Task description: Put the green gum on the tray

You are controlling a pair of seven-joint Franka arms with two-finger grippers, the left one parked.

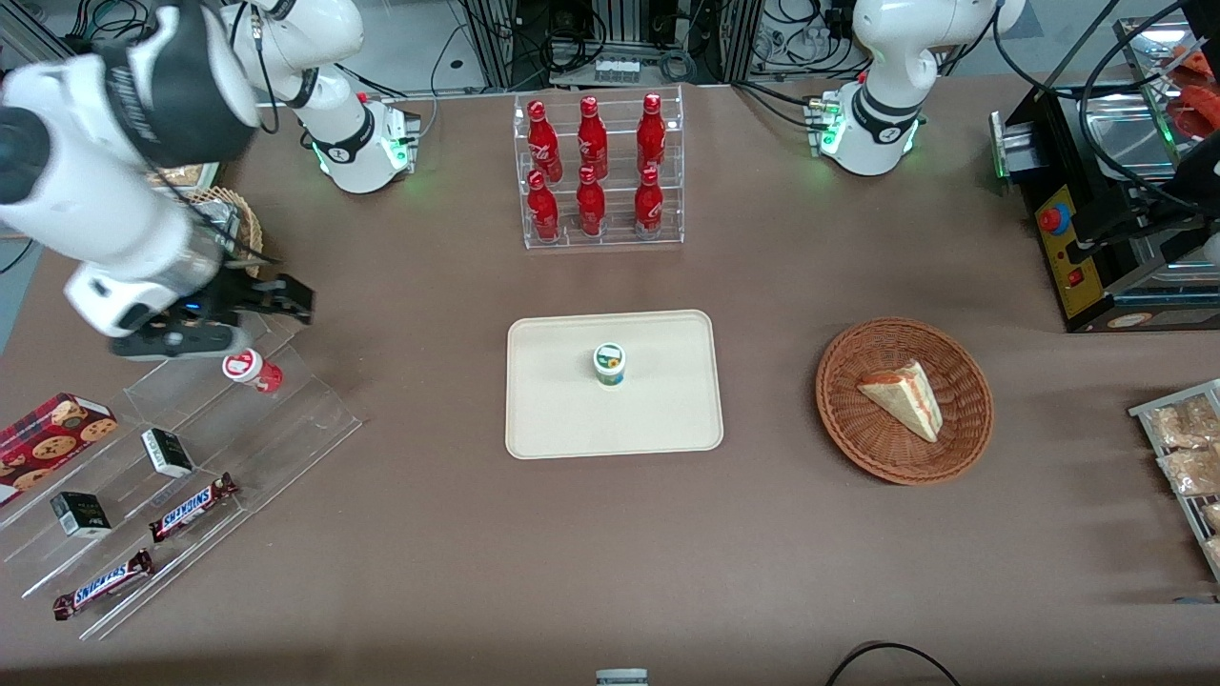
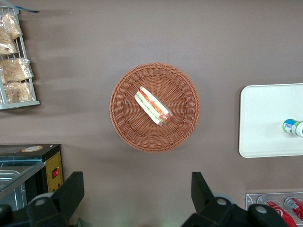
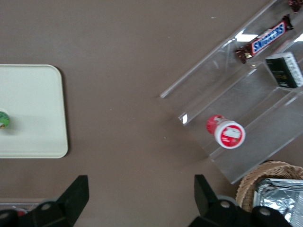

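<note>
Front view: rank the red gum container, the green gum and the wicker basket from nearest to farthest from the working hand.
The hand is open, above the clear stepped display at the working arm's end.
1. Red gum container: on the display, just beneath the hand.
2. Green gum: upright on the tray, mid-table.
3. Wicker basket: toward the parked arm's end, holding a sandwich.

Green gum [image 1: 609,363] upright on tray [image 1: 553,419]; gripper [image 1: 272,297] above stepped stand [image 1: 238,438].

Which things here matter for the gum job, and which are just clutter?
Job: green gum, upright on the tray; tool open, empty, above the clear stand.
Clutter: red gum, cola bottles, wicker basket, Snickers bars.
</note>
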